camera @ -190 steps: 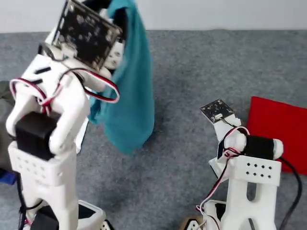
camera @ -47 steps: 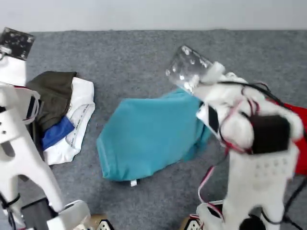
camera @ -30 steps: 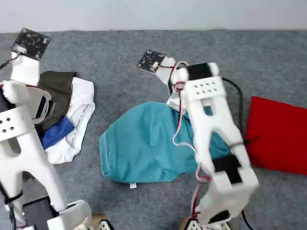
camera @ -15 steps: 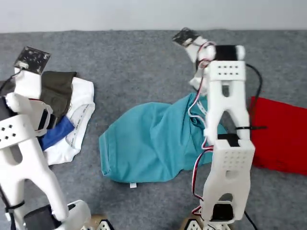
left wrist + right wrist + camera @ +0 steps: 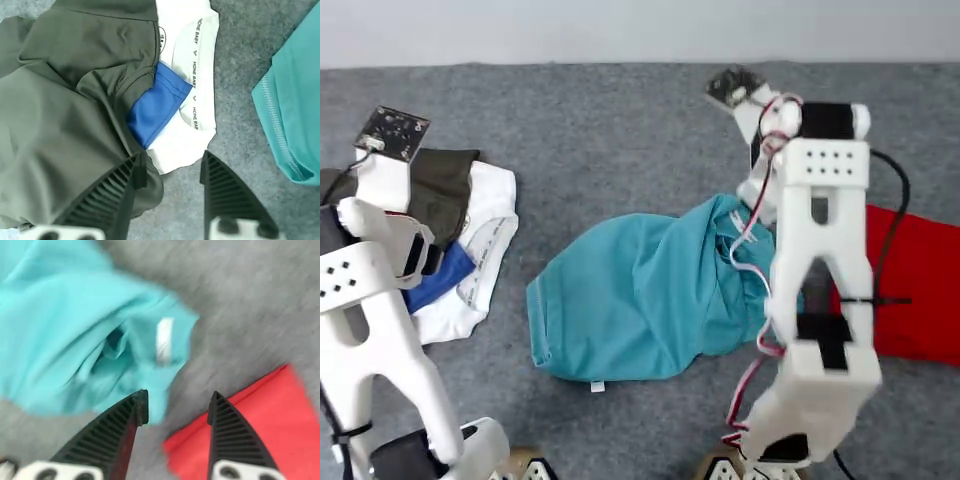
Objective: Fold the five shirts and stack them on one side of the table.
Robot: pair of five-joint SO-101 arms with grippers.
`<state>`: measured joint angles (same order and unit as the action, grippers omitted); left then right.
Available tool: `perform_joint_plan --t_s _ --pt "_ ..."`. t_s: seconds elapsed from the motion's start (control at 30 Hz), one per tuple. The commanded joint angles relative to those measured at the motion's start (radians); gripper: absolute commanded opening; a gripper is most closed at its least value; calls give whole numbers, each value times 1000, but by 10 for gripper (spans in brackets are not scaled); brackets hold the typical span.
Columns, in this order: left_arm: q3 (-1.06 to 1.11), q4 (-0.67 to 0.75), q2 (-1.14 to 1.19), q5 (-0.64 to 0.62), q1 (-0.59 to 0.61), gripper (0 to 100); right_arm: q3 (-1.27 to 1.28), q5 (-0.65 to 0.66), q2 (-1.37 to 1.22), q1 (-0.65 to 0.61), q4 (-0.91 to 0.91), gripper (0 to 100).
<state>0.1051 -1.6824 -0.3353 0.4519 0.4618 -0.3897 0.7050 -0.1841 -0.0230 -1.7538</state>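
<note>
A teal shirt (image 5: pixel 640 295) lies spread on the grey table, its right end bunched with the collar tag (image 5: pixel 163 339) showing. A folded red shirt (image 5: pixel 915 290) lies at the right. At the left is a loose pile: an olive shirt (image 5: pixel 60 110) over a blue shirt (image 5: pixel 157 107) and a white shirt (image 5: pixel 192 75). My left gripper (image 5: pixel 172 160) hovers open over the pile's edge, holding nothing. My right gripper (image 5: pixel 180 395) hangs open above the gap between the teal shirt's bunched end and the red shirt (image 5: pixel 250 440), holding nothing.
Grey felt covers the table (image 5: pixel 620 130), with bare room behind the teal shirt and in front of it. A pale wall runs along the back edge. The right arm's white body (image 5: pixel 820 250) stands over the teal shirt's right end.
The teal shirt, once hanging from the left arm, now lies on the table. The right arm swung from the shirt's middle to its right end. The left arm barely moved.
</note>
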Motion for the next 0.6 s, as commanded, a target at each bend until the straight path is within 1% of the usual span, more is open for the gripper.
perform_joint_plan --t_s 0.0,0.1,0.23,0.3,0.47,0.57 --pt "-8 15 -38 -38 -2 177 216 -9 194 -28 -44 202" --pt "-8 15 -38 -41 -2 177 365 -11 252 -91 -42 202" --pt "-8 15 -38 -41 -2 177 482 -40 222 -186 -8 202" --pt "-8 15 -38 -41 -2 177 496 -78 174 -228 47 202" --pt "-8 15 -38 -41 -2 177 489 -117 -24 -349 240 202" --pt "-8 15 -38 -41 3 177 411 -144 -145 -430 306 202"
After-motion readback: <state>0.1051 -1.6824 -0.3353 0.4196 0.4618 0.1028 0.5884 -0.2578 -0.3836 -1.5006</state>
